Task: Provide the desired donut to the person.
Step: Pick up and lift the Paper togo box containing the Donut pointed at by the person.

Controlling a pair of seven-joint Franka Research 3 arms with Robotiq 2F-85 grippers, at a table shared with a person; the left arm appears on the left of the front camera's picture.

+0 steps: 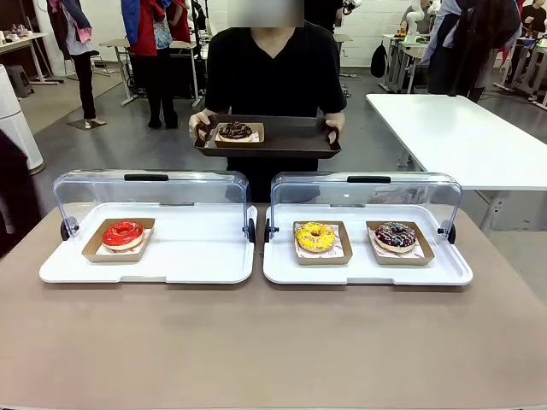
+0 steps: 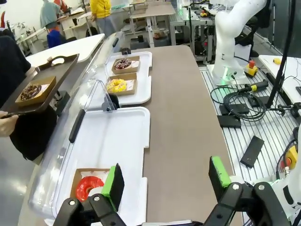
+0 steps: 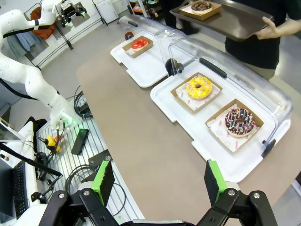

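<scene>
Standing by: left hand point(image 2: 165, 178) spread wide, nothing between its pads; right hand point(image 3: 159, 181) spread the same, empty.
Near left hand: red donut point(image 2: 87, 187) on its card sits well below and ahead of the hand.
Near right hand: yellow donut point(image 3: 198, 87) and sprinkled donut point(image 3: 240, 120) lie ahead of the hand, past a strip of bare worktop point(image 3: 141, 122). They sit side by side, not touching.
Beyond both hands: the person point(image 1: 273, 73) holds a dark tray point(image 1: 295, 137) in the air by both ends. A chocolate donut point(image 1: 235, 131) sits at one end; the rest is bare.
Lids point(image 1: 154, 195): both tipped up, standing between the donuts and the person.
Step (judged): no pick begun.
Risk 1: wrong donut taken. Cause: both the person's hands are on the tray, none pointing, so the choice cannot be read.
Risk 2: icing smeared or crushed. Cause: pads closing on the donut rather than the card edge.
Risk 3: lid clipped on the carry. Cause: a straight path across instead of up and over.
Risk 4: donut slides on release. Cause: a hand-held tray can tilt.
Hidden: part of the red donut behind the pad; the person's lower body behind the lids; hinge detail too small to tell.
</scene>
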